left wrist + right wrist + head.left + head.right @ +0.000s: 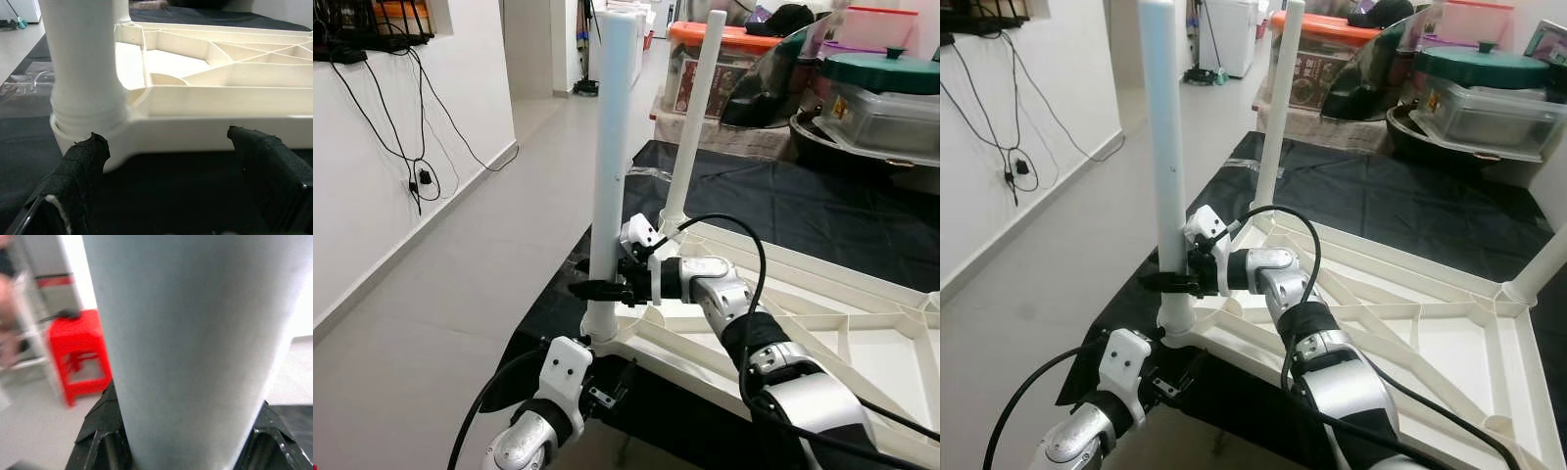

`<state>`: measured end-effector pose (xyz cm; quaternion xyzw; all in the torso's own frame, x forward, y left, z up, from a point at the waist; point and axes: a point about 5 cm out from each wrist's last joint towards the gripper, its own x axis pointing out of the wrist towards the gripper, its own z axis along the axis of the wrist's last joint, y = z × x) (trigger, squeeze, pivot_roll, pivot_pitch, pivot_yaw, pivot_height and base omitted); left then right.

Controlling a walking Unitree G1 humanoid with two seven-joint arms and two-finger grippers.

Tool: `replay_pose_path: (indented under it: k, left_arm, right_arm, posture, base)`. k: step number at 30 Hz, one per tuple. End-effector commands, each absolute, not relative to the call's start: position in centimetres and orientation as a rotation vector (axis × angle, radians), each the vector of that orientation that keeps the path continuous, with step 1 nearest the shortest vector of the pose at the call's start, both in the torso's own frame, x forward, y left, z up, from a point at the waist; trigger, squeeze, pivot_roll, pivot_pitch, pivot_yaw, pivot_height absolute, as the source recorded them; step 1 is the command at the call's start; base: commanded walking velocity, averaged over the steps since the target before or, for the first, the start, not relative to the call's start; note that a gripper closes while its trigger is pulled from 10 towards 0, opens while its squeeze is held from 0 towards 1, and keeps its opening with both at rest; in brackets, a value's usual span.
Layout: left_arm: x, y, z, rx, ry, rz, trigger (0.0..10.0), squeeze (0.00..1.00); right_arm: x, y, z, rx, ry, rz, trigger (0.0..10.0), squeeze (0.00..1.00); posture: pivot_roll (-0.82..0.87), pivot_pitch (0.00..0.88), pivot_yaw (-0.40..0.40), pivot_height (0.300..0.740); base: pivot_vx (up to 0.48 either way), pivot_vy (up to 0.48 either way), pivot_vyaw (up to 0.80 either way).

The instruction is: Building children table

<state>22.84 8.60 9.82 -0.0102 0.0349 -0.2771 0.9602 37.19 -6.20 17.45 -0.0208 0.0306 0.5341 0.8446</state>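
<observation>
Clamping the upright white plastic table leg [610, 147] just above its corner socket, the right gripper [599, 290] grasps it; the left gripper [166, 161] gapes unclenched beside the upturned cream ribbed tabletop [862, 343].

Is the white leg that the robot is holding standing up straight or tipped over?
Standing up straight. The near table leg rises upright from the corner socket of the upside-down tabletop, with the right tool clamped around it low down.
</observation>
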Motion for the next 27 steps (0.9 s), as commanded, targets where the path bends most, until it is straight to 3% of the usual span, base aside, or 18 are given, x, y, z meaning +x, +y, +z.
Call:
replay_pose_path:
  k: [1,2,3,4,5,6,7,8,9,10,11,13,18,19,22,23,24,27]
  left_arm:
    - [22.8,8.5,9.9,-0.016,0.072,-0.569,10.0,0.00]
    - [22.8,8.5,9.9,-0.016,0.072,-0.569,10.0,0.00]
    - [22.8,8.6,9.9,-0.018,0.073,-0.571,10.0,0.00]
    - [22.8,8.6,9.9,-0.018,0.073,-0.571,10.0,0.00]
    - [22.9,8.6,9.9,-0.019,0.074,-0.573,10.0,0.00]
    - [22.9,8.6,9.9,-0.019,0.074,-0.573,10.0,0.00]
    - [22.9,8.6,9.8,-0.019,0.075,-0.576,10.0,0.00]
    - [22.9,8.6,9.8,-0.019,0.075,-0.576,10.0,0.00]
    - [22.9,8.6,9.8,-0.019,0.076,-0.577,10.0,0.00]
    - [22.9,8.6,9.8,-0.019,0.076,-0.577,10.0,0.00]
    - [22.9,8.6,9.8,-0.018,0.076,-0.578,10.0,0.00]
    - [22.9,8.6,9.8,-0.017,0.075,-0.576,10.0,0.00]
    - [22.8,8.6,9.7,-0.013,0.074,-0.572,10.0,0.00]
    - [22.8,8.6,9.7,-0.013,0.074,-0.572,10.0,0.00]
    - [22.8,8.7,9.7,-0.013,0.075,-0.573,10.0,0.00]
    - [22.7,8.7,9.7,-0.014,0.076,-0.575,10.0,0.00]
    - [22.7,8.6,9.7,-0.014,0.077,-0.577,10.0,0.00]
    - [22.8,8.6,9.7,-0.015,0.077,-0.579,10.0,0.00]
  right_arm:
    - [38.4,-7.9,17.3,0.027,0.050,0.829,0.0,0.00]
    - [38.4,-7.9,17.3,0.027,0.050,0.829,0.0,0.00]
    - [39.0,-9.2,16.8,0.055,0.057,0.580,0.0,0.00]
    - [39.0,-9.2,16.8,0.055,0.057,0.580,0.0,0.00]
    - [39.2,-10.8,16.3,0.063,0.059,0.341,0.0,0.00]
    - [39.2,-10.8,16.3,0.063,0.059,0.341,0.0,0.00]
    - [38.9,-12.2,15.7,0.096,0.069,0.127,0.0,0.00]
    - [38.9,-12.2,15.7,0.096,0.069,0.127,0.0,0.00]
    - [38.4,-13.2,15.2,0.110,0.068,-0.046,0.0,0.00]
    - [38.4,-13.2,15.2,0.110,0.068,-0.046,0.0,0.00]
    - [37.7,-13.7,14.5,0.146,0.083,-0.185,0.0,0.00]
    - [37.0,-13.6,13.9,0.188,0.107,-0.288,0.0,0.00]
    - [36.3,-12.0,13.4,0.259,0.154,-0.358,0.0,0.00]
    - [36.3,-11.3,13.3,0.287,0.166,-0.341,9.4,0.00]
    - [36.3,-10.5,13.4,0.281,0.163,-0.313,10.0,0.00]
    - [36.4,-10.0,13.8,0.283,0.129,-0.264,10.0,0.23]
    - [36.5,-9.7,14.2,0.287,0.087,-0.213,10.0,1.00]
    - [36.9,-9.6,15.3,0.296,0.011,-0.116,10.0,1.00]
  posture:
    - [0.18,0.000,-0.090,0.740]
    - [0.18,0.000,-0.090,0.740]
    - [0.17,0.000,-0.087,0.740]
    - [0.17,0.000,-0.087,0.740]
    - [0.16,0.000,-0.082,0.740]
    - [0.16,0.000,-0.082,0.740]
    - [0.16,0.000,-0.084,0.740]
    - [0.16,0.000,-0.084,0.740]
    - [0.16,0.000,-0.085,0.740]
    - [0.16,0.000,-0.085,0.740]
    - [0.17,0.000,-0.087,0.740]
    - [0.17,0.000,-0.091,0.740]
    - [0.17,0.000,-0.089,0.740]
    - [0.17,0.000,-0.089,0.740]
    - [0.17,0.000,-0.088,0.740]
    - [0.17,0.000,-0.084,0.740]
    - [0.17,0.000,-0.087,0.740]
    - [0.17,0.000,-0.090,0.740]
  base:
    - [0.000,0.000,0.00]
    - [0.000,0.000,0.00]
    - [0.000,0.000,0.00]
    - [0.000,0.000,0.00]
    - [0.000,0.000,0.00]
    - [0.000,0.000,0.00]
    - [0.000,0.000,0.00]
    - [0.000,0.000,0.00]
    - [0.000,0.000,0.00]
    - [0.000,0.000,0.00]
    - [0.000,0.000,0.00]
    - [0.000,0.000,0.00]
    - [0.000,0.000,0.00]
    - [0.000,0.000,0.00]
    - [0.000,0.000,0.00]
    - [0.000,0.000,0.00]
    - [0.000,0.000,0.00]
    - [0.000,0.000,0.00]
